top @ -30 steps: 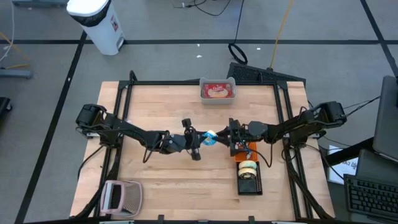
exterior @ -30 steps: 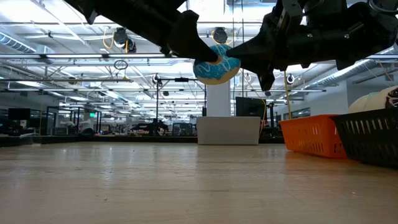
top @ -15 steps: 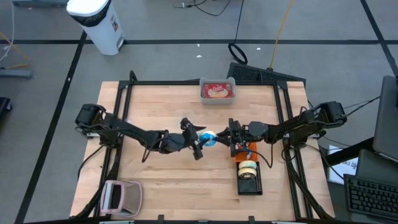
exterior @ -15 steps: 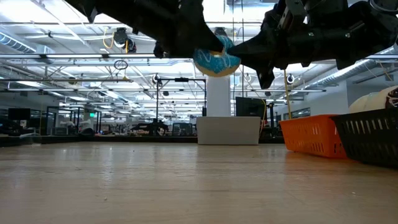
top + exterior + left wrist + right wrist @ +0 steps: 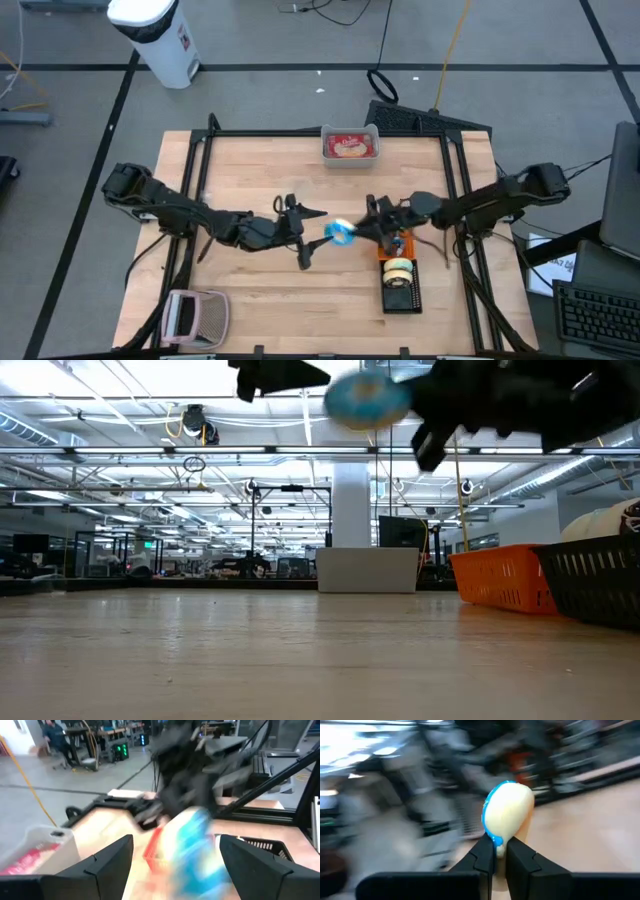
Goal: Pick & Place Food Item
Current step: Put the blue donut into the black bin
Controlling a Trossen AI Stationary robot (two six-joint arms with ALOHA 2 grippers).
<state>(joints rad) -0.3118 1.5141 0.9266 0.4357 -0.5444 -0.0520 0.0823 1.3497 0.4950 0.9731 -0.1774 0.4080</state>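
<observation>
While the left hand (image 5: pixel 303 232) gapes empty, right hand (image 5: pixel 352 232) grips blue doughnut (image 5: pixel 338 232), above table (image 5: pixel 260 170)

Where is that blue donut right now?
High view: the blue donut is mid-table, pinched in the right end effector, just left of the orange basket.

**Table layout, both arms meeting at centre**

Taking the high view as a clock face centred on the wooden butcher-block table (image 5: pixel 250 310): the grey plastic tray of red packaged food (image 5: pixel 350 145) sits at 12 o'clock by the far edge. The blue-frosted doughnut (image 5: pixel 340 232) is raised at centre, between the left gripper (image 5: pixel 306 234) at 9 o'clock and the right gripper (image 5: pixel 368 228) at 3 o'clock. The orange basket (image 5: pixel 396 243) and the black mesh basket (image 5: pixel 402 292) lie at 4 to 5 o'clock. The pink perforated lid (image 5: pixel 194 317) lies at 7 o'clock.
</observation>
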